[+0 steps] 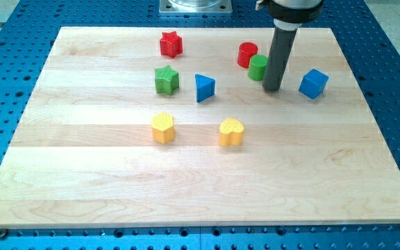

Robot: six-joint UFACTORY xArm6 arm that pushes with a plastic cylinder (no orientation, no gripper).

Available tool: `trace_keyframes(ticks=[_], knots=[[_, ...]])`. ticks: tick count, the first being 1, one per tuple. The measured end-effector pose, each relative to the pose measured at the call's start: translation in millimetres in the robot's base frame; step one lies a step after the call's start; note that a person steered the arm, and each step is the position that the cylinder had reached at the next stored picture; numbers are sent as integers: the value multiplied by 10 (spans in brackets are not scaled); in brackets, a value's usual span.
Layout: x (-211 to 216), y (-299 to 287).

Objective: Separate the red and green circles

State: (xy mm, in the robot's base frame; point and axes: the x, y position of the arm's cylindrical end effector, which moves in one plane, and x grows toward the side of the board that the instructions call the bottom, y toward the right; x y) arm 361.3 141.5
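Red circle (248,54) and green circle (258,67) are seen touching on the counter (200,180); my tip (271,88), a plain rod tool without jaws, is set just right of the green circle.

The dark rod's upper housing (294,8) is cut off by the view's top edge. The rod hides the right side of the green circle block (257,67) — whether my tip (272,88) touches it cannot be told.
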Motion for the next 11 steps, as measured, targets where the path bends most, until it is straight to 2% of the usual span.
trace_keyframes(ticks=[2, 3, 5, 7, 9, 11], knots=[[-376, 7], [-381, 166], [-799, 163], [-802, -372], [-571, -288], [-790, -361]])
